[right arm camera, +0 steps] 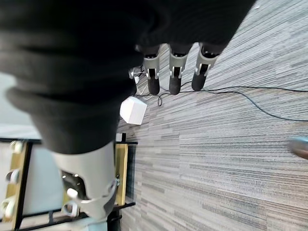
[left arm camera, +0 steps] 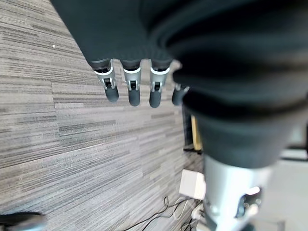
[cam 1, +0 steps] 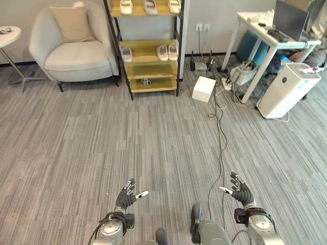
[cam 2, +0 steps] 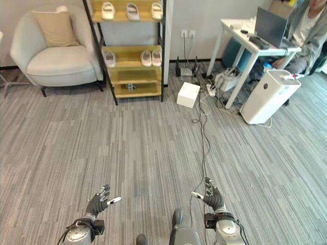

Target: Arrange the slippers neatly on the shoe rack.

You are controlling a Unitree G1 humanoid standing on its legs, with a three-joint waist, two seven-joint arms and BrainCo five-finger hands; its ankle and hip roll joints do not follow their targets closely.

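A wooden shoe rack with a black frame stands against the far wall. White slippers line its top shelf, and a single slipper and a pair sit on the middle shelf. A small dark thing lies on the lowest shelf. My left hand hangs low at the near edge, fingers straight and empty. My right hand mirrors it on the other side, also open and empty. Both hands are far from the rack, over bare grey floor.
A light armchair with a cushion stands left of the rack. A white box and trailing cables lie right of it. A white desk, an air purifier and a seated person fill the right corner. A round side table is far left.
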